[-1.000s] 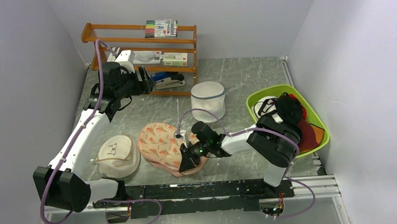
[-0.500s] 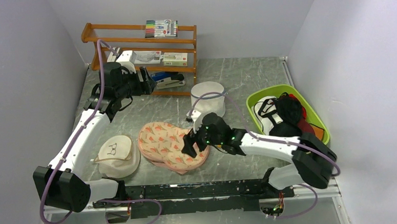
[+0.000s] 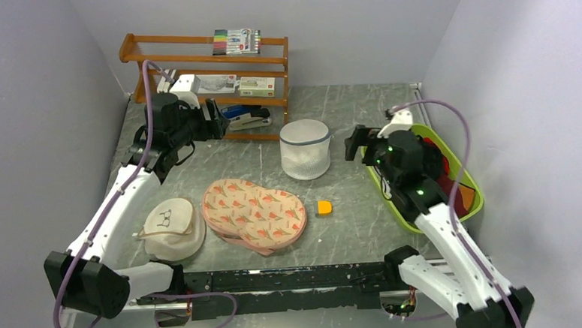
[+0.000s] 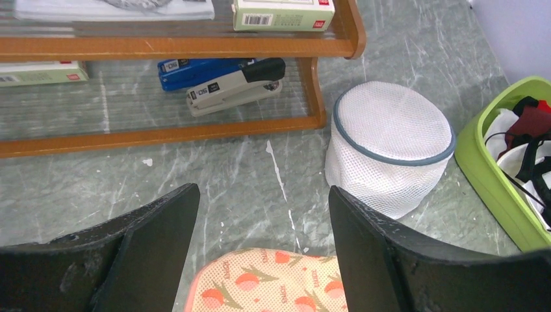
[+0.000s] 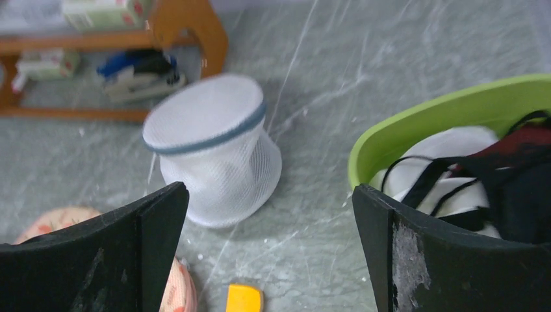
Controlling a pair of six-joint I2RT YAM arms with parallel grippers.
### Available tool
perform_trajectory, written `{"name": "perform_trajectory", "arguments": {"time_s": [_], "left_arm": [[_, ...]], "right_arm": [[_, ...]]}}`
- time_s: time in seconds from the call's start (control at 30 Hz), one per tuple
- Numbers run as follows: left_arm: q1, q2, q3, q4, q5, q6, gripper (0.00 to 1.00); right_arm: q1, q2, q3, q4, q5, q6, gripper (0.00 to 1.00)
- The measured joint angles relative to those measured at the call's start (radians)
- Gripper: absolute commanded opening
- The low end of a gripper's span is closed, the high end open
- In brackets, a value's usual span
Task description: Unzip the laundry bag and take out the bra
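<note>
The laundry bag [image 3: 253,213], a flat two-lobed floral pouch, lies on the table at front centre. Its far edge shows low in the left wrist view [image 4: 273,281], and a sliver shows at the bottom left of the right wrist view [image 5: 177,290]. The bra is hidden. My left gripper [image 3: 217,126] hangs open by the shelf, well behind the bag, with nothing between its fingers [image 4: 263,195]. My right gripper [image 3: 356,144] is open and empty [image 5: 269,195], raised to the right of the bag near the green bin.
A small orange piece [image 3: 325,206] lies just right of the bag. A white mesh cylinder [image 3: 305,148] stands behind it. The green bin [image 3: 424,215] of clothes sits at right, a cream cap [image 3: 169,227] at left, and a wooden shelf [image 3: 207,60] at the back.
My right gripper left the bag's right lobe, opened, and swung up and right toward the green bin. The orange piece now lies beside the bag. The left arm barely moved.
</note>
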Motion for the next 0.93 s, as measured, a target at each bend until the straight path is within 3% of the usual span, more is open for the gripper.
{"name": "perform_trajectory", "arguments": {"time_s": [0.17, 0.33, 0.6, 0.93], "left_arm": [[-0.001, -0.126, -0.042, 0.018, -0.050, 0.014, 0.87], [-0.002, -0.370, -0.072, 0.050, -0.122, 0.036, 0.89], [-0.002, -0.660, 0.065, 0.066, -0.196, 0.103, 0.91], [-0.002, -0.678, 0.081, 0.022, -0.237, 0.121, 0.90]], "right_arm": [[-0.002, -0.184, 0.120, -0.109, 0.102, -0.013, 1.00], [-0.002, -0.374, 0.243, -0.161, 0.143, -0.071, 1.00], [-0.003, -0.526, 0.327, -0.181, 0.170, -0.164, 1.00], [-0.003, -0.492, 0.321, -0.201, 0.179, -0.181, 1.00]]}}
